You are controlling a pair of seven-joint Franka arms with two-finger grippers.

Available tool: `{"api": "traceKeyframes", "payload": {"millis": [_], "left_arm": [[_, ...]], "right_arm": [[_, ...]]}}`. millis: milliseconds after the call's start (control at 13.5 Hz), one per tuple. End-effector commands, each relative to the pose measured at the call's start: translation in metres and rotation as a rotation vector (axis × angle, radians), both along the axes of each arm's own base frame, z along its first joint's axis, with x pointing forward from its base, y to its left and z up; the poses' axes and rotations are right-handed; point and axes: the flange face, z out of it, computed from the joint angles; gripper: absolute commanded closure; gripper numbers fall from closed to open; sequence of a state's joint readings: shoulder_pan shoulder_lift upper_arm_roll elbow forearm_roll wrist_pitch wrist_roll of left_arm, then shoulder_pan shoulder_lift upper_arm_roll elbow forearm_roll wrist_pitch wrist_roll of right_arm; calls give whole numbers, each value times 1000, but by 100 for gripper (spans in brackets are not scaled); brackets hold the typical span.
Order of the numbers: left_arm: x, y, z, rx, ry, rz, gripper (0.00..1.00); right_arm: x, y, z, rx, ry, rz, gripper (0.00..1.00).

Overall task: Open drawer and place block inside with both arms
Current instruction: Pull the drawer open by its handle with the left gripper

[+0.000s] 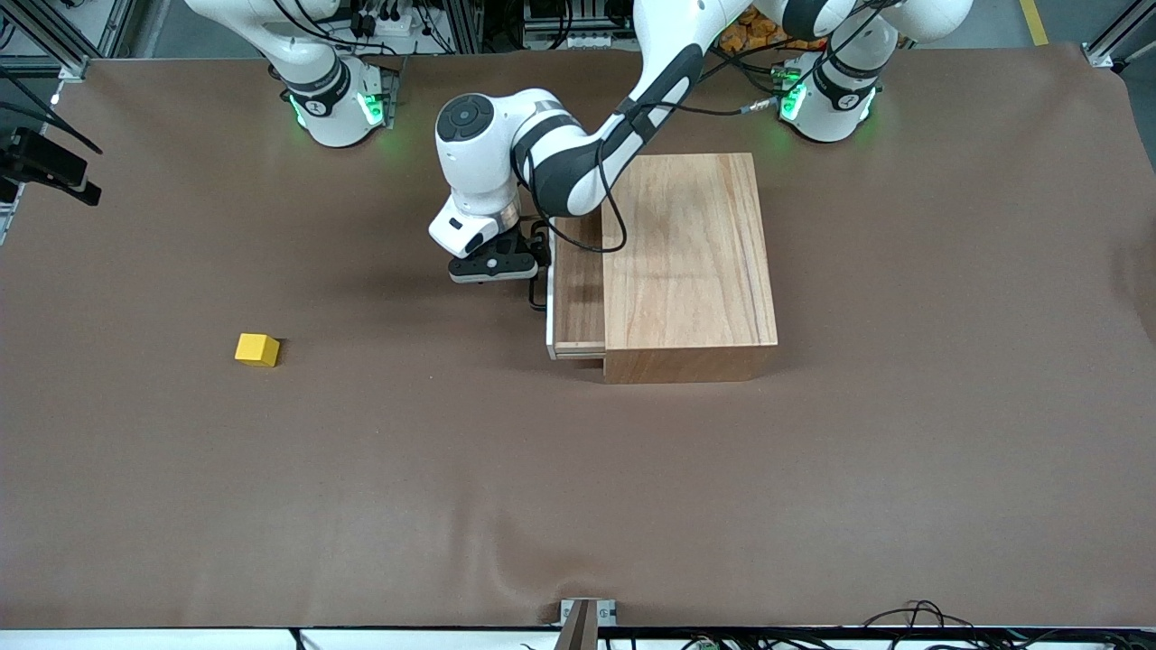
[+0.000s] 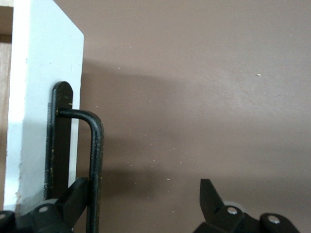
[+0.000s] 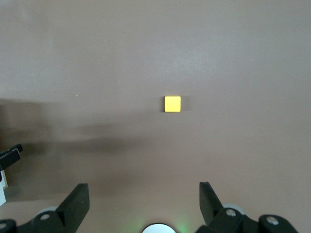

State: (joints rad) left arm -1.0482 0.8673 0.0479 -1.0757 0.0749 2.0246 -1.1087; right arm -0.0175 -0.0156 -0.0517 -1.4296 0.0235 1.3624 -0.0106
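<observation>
The light wood box stands mid-table with its drawer pulled partly out toward the right arm's end. My left gripper is at the drawer's black loop handle. In the left wrist view my left gripper is open, the handle lies just inside one finger, and the white front panel is beside it. The yellow block lies on the mat toward the right arm's end. My right gripper is open and empty high over the mat, with the block far below it.
The brown mat covers the whole table. The right arm's green-lit base and the left arm's base stand along the edge farthest from the front camera. My black right gripper juts in at the right arm's end.
</observation>
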Motion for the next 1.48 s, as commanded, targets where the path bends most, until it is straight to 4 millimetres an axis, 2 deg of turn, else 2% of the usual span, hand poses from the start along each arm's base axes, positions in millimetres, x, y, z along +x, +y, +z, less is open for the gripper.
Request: {"api": "traceKeyframes", "payload": {"millis": [0,519,815,889,1037,1185,1333,1407], "left_arm": [[-3,-11,5,-62,-5,19,0],[-1,-16,11,-120,-17,42,0],[-1,-18,8,-138,-17,47,0],[-2,-18,7,-138,-14,48,0],[-2,-16,19,-142,-10,53,0],[0,-13,25,-139,7,69,0],[6,0,57,-114,15,90,0],[16,13,87,-116,5,105,0]], "right_arm": [[1,-6,4,-15,2,-19,0],[1,-9,3,-13,2,-21,0],[4,-9,-1,-13,9,-20,0],[9,-9,-9,-14,23,-22,0],[21,-11,-28,-17,56,-25,0],[38,-12,-57,-15,108,-23,0],[51,-15,-84,-36,155,-23,0],[56,-16,-96,-42,174,-23,0]]}}
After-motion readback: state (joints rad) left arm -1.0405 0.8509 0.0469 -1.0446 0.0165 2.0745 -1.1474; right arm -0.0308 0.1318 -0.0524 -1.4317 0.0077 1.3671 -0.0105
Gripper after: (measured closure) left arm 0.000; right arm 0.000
